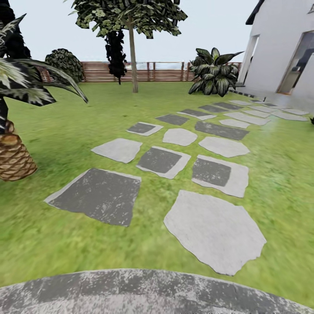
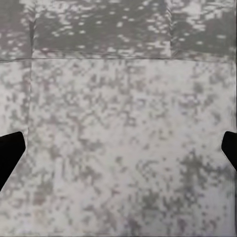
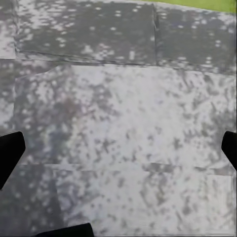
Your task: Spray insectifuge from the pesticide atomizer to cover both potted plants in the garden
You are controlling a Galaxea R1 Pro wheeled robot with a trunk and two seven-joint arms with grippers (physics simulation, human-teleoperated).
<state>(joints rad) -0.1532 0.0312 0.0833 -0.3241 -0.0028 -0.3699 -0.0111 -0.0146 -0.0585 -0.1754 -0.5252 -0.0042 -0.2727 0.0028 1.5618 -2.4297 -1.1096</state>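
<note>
The garden lawn (image 1: 65,126) stretches ahead to a brown slat fence (image 1: 161,72). The pesticide atomizer and the two potted plants are out of view. In the left wrist view my left gripper (image 2: 118,153) is open, its dark fingertips (image 2: 10,155) far apart over mottled grey paving (image 2: 123,123), with nothing between them. My right gripper (image 3: 118,153) is likewise open above grey paving slabs (image 3: 123,113), with a strip of grass (image 3: 207,4) at the frame's edge.
Grey stepping stones (image 1: 213,229) lead across the lawn toward a white house (image 1: 279,48) at the right. A scaly palm trunk (image 1: 13,159) stands close at the left. A thin tree (image 1: 133,52) and a large dark broad-leaved shrub (image 1: 213,72) stand near the fence. Curved paving (image 1: 152,292) lies underfoot.
</note>
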